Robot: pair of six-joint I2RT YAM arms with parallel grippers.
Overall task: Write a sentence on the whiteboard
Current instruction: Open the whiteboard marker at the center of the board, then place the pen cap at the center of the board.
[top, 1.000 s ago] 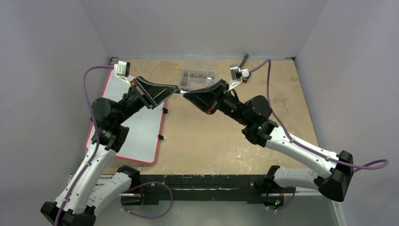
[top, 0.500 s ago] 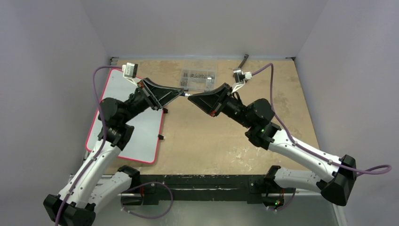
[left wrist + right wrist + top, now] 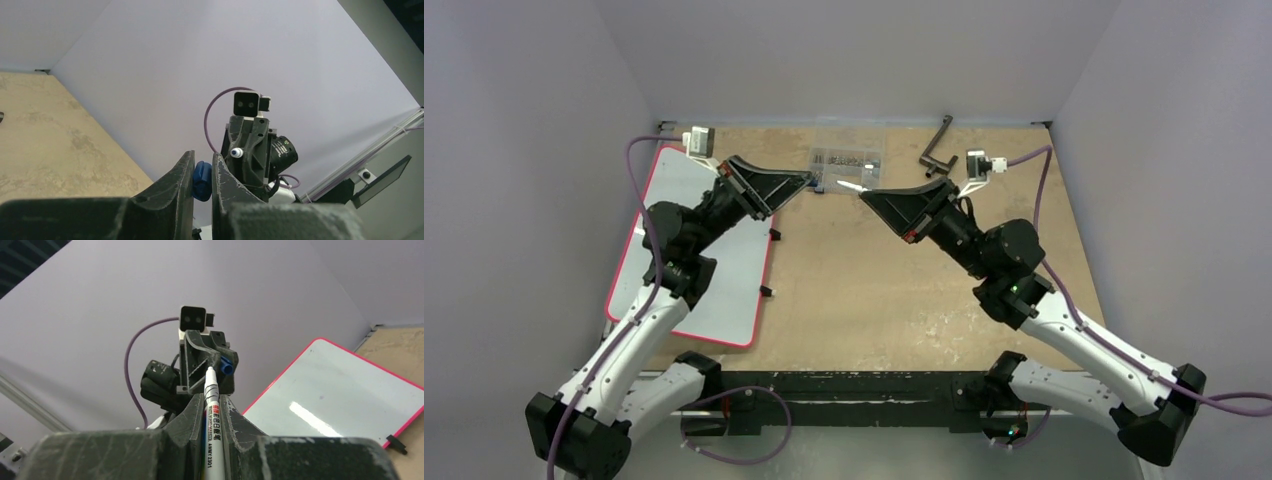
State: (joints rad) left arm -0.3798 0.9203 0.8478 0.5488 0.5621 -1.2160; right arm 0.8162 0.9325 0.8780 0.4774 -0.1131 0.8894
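Drawn apart, left tool (image 3: pixel 807 181) pinching blue cap (image 3: pixel 201 181), right tool (image 3: pixel 867 194) pinching marker (image 3: pixel 212 400), compartment box (image 3: pixel 879 155) holding small parts (image 3: pixel 839 158)

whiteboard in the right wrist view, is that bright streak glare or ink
Right wrist view: the streak on the whiteboard is glare, a white reflection of a light, not blue ink; the marker up close is sharp, its label readable. Top external view: the same board looks evenly lit, no streak.

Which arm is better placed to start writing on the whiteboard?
Right, probably: the right end effector grips the uncapped marker; the left end effector holds only the blue cap. The whiteboard lies leftward, though.
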